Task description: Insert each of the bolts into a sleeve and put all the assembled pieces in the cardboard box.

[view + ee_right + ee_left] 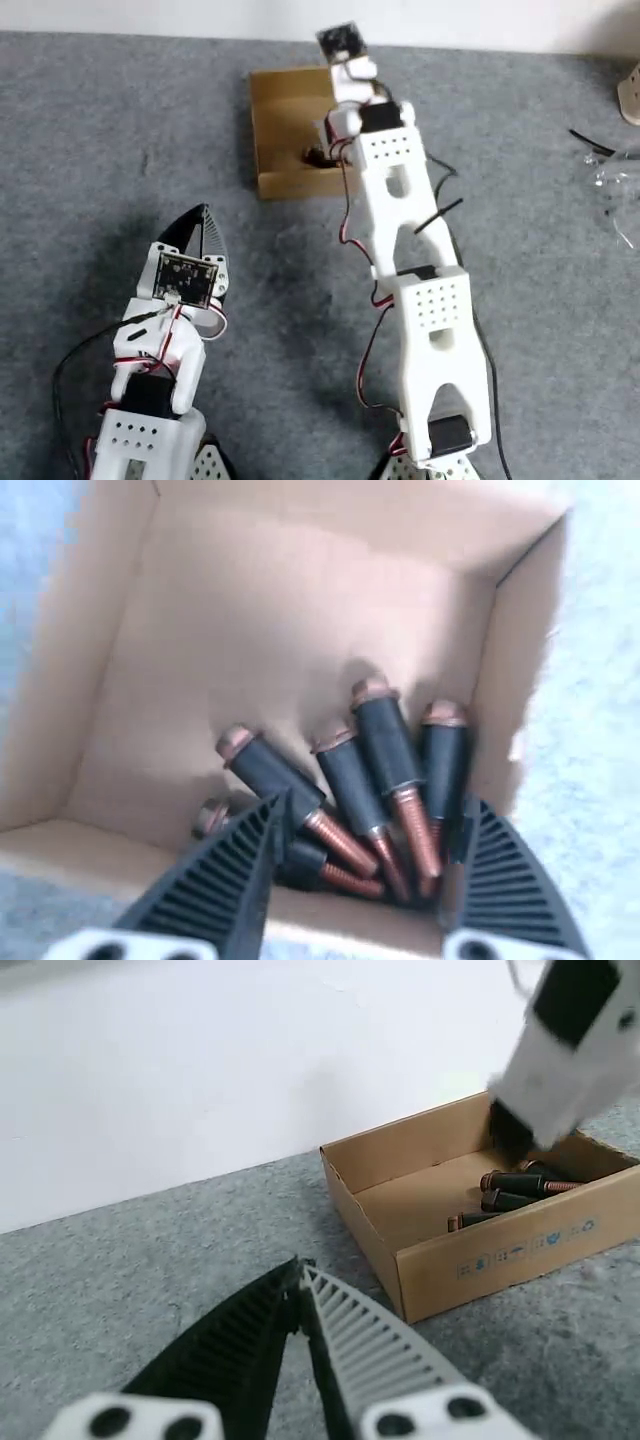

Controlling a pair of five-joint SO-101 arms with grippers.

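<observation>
The cardboard box stands at the far middle of the grey table. Several copper bolts in black sleeves lie together in one corner of the box. My right gripper hangs open just above them, one finger on each side of the pile, holding nothing. In the high view the right arm stretches out to the box and its gripper is over the near right corner. My left gripper is shut and empty, held well above the table, well short of the box, where the assembled bolts show.
Clear plastic pieces and dark wires lie at the far right, with a pale object at the edge. Grey felt-like table spreads open to the left of the box. A white wall runs behind.
</observation>
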